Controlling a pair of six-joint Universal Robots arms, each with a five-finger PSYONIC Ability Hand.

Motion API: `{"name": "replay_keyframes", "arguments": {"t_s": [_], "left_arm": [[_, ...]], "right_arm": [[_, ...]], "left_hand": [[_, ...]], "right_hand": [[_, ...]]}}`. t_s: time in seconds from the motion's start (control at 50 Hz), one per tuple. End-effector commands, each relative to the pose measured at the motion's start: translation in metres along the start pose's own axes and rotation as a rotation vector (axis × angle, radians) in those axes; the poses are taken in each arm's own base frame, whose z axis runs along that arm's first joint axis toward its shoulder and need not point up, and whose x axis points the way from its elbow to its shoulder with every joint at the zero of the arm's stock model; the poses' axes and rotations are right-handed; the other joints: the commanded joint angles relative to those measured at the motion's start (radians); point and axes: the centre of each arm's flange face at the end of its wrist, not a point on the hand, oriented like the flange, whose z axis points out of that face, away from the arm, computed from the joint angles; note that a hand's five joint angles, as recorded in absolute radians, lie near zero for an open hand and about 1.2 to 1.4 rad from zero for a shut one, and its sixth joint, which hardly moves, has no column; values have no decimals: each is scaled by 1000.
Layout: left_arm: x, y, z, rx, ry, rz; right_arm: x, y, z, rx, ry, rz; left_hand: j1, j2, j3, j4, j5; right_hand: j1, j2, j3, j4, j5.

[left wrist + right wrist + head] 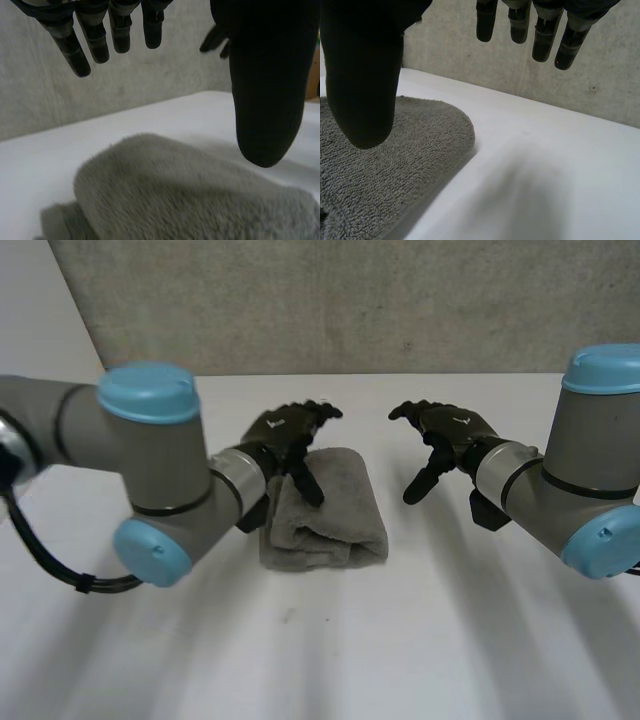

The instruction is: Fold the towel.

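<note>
Robot arms poised over a half-finished job: the left hand (288, 432) hovers with its fingers (75, 50) straight and spread and its thumb (265, 100) well apart from them, gripping nothing. It hangs over the far left corner of the towel (328, 508); whether the thumb tip grazes the pile cannot be told. The right hand (450, 432) is likewise loose and parted, fingers (545, 37) hanging relaxed, thumb (365, 75) wide of them, empty. It sits just beside the towel's right edge, over bare table (450, 620).

Between the two hands the grey towel lies doubled into a thick, compact block, around the middle of the table and nearer its far edge than its near one. Stacked layers show along the side that faces the near edge.

The cloth looks like deep-piled terry: soft, light and limp, with nothing fragile about it, and rough enough that fingertips should not slip. It will likely sag wherever it is unsupported, and its layers may slide apart if only the top one is lifted. The surest hold is probably a pinch through all the layers at the two corners of one short edge, one hand to each, so that any further fold carries over evenly.
</note>
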Motion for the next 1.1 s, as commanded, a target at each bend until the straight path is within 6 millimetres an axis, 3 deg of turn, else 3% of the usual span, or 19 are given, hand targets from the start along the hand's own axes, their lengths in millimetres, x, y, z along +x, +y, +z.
{"name": "replay_keyframes", "arguments": {"t_s": [0.02,0.18,0.28,0.44,0.6,0.78,0.82,0.84,0.86,0.88,0.92,0.94,0.98,1.04,1.08,1.1], "left_arm": [[-12,23,16,-34,-79,8],[-23,39,17,-100,-122,28],[-40,56,7,-185,-190,81],[-50,74,-4,-253,-238,114],[-72,74,-2,-240,-287,104],[-71,67,-4,-221,-286,106],[-68,52,-7,-188,-282,109],[-68,52,-7,-188,-282,109],[-65,40,-10,-160,-279,109],[-65,40,-10,-160,-279,109],[-59,14,-19,-95,-269,112],[-59,14,-19,-95,-269,112],[-51,-19,-31,-10,-261,119],[-48,-35,-38,35,-259,123],[-43,-66,-53,119,-260,131],[-43,-66,-53,119,-260,131]], "right_arm": [[-5,7,7,-13,-18,-6],[-10,19,29,-41,-36,-8],[-37,44,46,-122,-100,-17],[-51,64,63,-165,-127,-38],[-50,71,70,-169,-128,-97],[-50,68,72,-159,-132,-123],[-52,50,67,-119,-135,-130],[-52,50,67,-119,-135,-130],[-55,33,62,-81,-137,-136],[-55,33,62,-81,-137,-136],[-59,-6,47,8,-138,-150],[-59,-6,47,9,-138,-150],[-58,-44,29,105,-122,-159],[-60,-61,19,148,-113,-164],[-57,-92,-2,228,-60,-170],[-57,-92,-2,229,-59,-170]], "left_hand": [[37,34,35,36,31],[40,37,38,39,34],[37,34,35,36,31],[31,29,29,31,25],[31,29,29,31,25],[25,23,24,25,19],[20,17,18,19,13],[19,17,18,19,13],[17,14,15,16,11],[17,14,15,16,11],[14,11,12,13,8],[14,11,12,13,8],[8,5,6,7,2],[2,-1,0,1,-4],[-1,-4,-3,-2,-7],[-1,-4,-3,-2,-7]], "right_hand": [[-9,1,6,-1,-18],[-9,1,6,-1,-18],[-9,1,6,-1,-18],[-9,1,6,-1,-18],[-9,1,6,-1,-18],[-9,1,6,-1,-18],[-9,1,6,-1,-18],[-9,1,6,-1,-18],[-9,1,6,-1,-18],[-9,1,6,-1,-18],[-9,1,6,-1,-18],[-9,1,6,-1,-18],[-9,1,6,-1,-18],[-9,1,6,-1,-18],[-9,1,6,-1,-18],[-9,1,6,-1,-18]]}}
